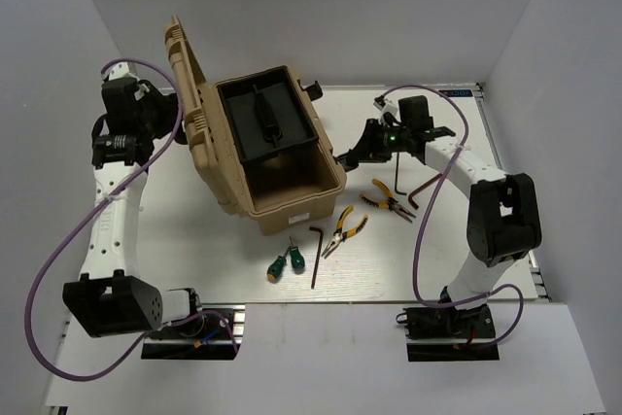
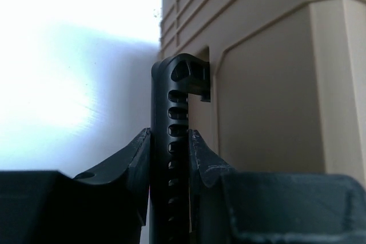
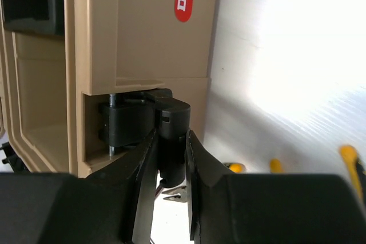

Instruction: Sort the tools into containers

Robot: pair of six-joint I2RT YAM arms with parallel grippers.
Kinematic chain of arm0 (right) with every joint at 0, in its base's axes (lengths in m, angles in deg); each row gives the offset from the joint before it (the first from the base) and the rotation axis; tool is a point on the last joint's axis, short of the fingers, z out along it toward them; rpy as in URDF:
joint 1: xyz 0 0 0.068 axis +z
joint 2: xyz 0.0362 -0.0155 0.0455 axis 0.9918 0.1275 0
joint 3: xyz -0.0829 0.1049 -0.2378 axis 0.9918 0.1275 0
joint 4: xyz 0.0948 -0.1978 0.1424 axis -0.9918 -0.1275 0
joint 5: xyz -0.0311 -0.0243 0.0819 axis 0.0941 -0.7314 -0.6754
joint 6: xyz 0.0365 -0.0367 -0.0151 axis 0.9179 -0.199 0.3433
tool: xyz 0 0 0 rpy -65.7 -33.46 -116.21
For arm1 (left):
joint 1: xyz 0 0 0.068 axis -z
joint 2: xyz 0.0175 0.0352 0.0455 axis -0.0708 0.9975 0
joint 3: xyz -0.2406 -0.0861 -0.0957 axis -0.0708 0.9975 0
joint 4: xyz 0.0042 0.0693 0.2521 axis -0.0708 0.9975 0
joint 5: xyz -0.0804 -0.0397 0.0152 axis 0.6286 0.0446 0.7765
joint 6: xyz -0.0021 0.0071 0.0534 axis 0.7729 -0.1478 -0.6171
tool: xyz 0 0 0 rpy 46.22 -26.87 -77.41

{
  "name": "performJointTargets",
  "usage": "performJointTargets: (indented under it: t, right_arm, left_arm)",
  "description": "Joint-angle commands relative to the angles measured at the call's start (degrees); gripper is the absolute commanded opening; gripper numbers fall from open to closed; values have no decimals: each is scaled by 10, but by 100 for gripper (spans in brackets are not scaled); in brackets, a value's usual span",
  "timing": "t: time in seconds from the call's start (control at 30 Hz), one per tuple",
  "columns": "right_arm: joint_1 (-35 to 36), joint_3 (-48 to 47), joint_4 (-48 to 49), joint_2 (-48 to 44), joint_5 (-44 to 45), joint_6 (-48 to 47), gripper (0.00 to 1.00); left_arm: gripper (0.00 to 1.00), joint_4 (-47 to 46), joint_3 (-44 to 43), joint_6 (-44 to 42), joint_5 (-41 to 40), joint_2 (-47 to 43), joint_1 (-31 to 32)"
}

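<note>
Toolbox [image 1: 292, 205], tan ribbed plastic, lid [image 1: 185, 75] raised

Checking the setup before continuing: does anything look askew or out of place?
The toolbox sits skewed on the table, lid open. The left fingers pinch a black ribbed piece on it, the right fingers its side latch. Nothing looks spilled or damaged.

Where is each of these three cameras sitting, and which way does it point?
Top external: high behind the robot, looking down at the white table, open tan ribbed plastic toolbox, left arm, right arm.
Left wrist: on its arm, facing the left gripper shut on a black slotted bar.
Right wrist: likewise, facing the right gripper shut on a black side latch.
All share the toolbox.
</note>
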Motion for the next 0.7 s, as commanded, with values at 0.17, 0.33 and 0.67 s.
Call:
performJointTargets:
  t: [0.17, 0.33, 0.67]
  right_arm:
    - [-77, 44, -27, -29, 50, -35, 0]
    - [-85, 57, -23, -34, 40, -34, 0]
    - [-87, 23, -67, -28, -85, -78, 21]
  left_arm:
    - [41, -58, 49, -18, -50, -43, -68]
    - [75, -53, 49, -2, -38, -48, -79]
    - [97, -24, 43, 23, -38, -130, -85]
